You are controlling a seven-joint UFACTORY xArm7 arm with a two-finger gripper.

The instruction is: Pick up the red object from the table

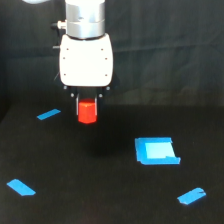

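The red object [87,112] is a small bright red-orange block. It hangs under my white gripper [87,106], held between the dark jaws and lifted clear above the black table [100,190]. A faint shadow lies on the table below it. The gripper body fills the upper left of the exterior view. The jaws are shut on the block, and its upper part shows between them.
A blue square patch [156,150] lies on the table to the exterior view's right. Blue tape strips lie at the left [48,114], the lower left [21,187] and the lower right [191,196]. A dark cloth backdrop hangs behind.
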